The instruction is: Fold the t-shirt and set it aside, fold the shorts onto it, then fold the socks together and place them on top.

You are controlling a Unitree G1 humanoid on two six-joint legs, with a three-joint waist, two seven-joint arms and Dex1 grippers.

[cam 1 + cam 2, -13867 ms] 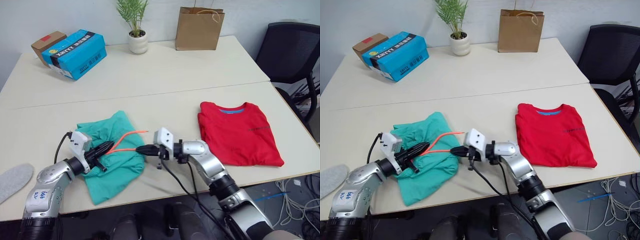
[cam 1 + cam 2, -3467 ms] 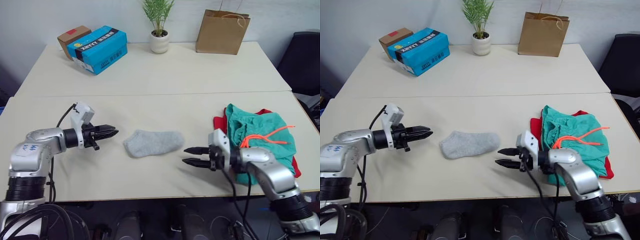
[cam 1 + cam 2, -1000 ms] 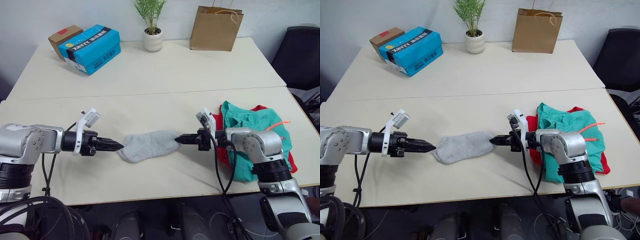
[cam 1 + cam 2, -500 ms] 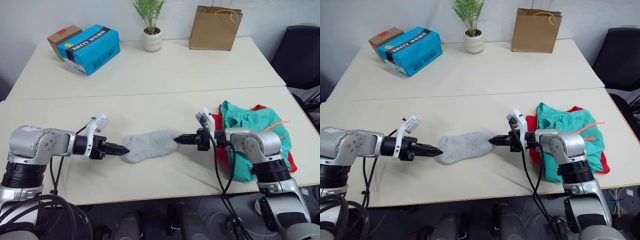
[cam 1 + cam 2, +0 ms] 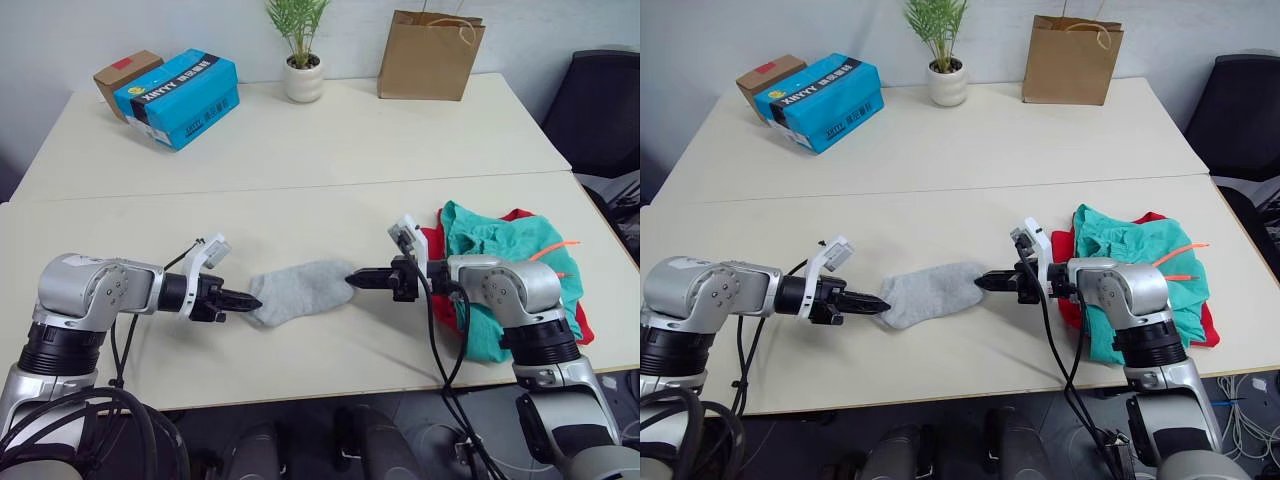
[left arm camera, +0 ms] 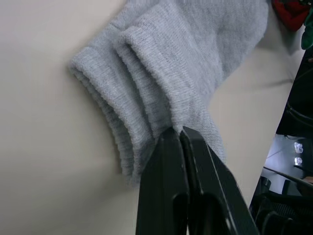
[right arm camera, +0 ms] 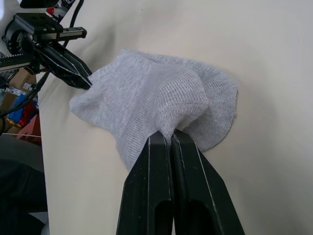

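Your left hand (image 5: pixel 252 299) pinching the socks' (image 5: pixel 300 290) cuffs, your right hand (image 5: pixel 352 279) pinching their toes, shorts (image 5: pixel 500 245) piled atop t-shirt (image 5: pixel 435 250) beside, tabletop (image 5: pixel 330 190).

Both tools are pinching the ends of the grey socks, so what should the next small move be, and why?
Probably lift both tools together, keeping the ends apart, folding the light grey knit socks lengthwise: they lie stacked flat, each end pinched.
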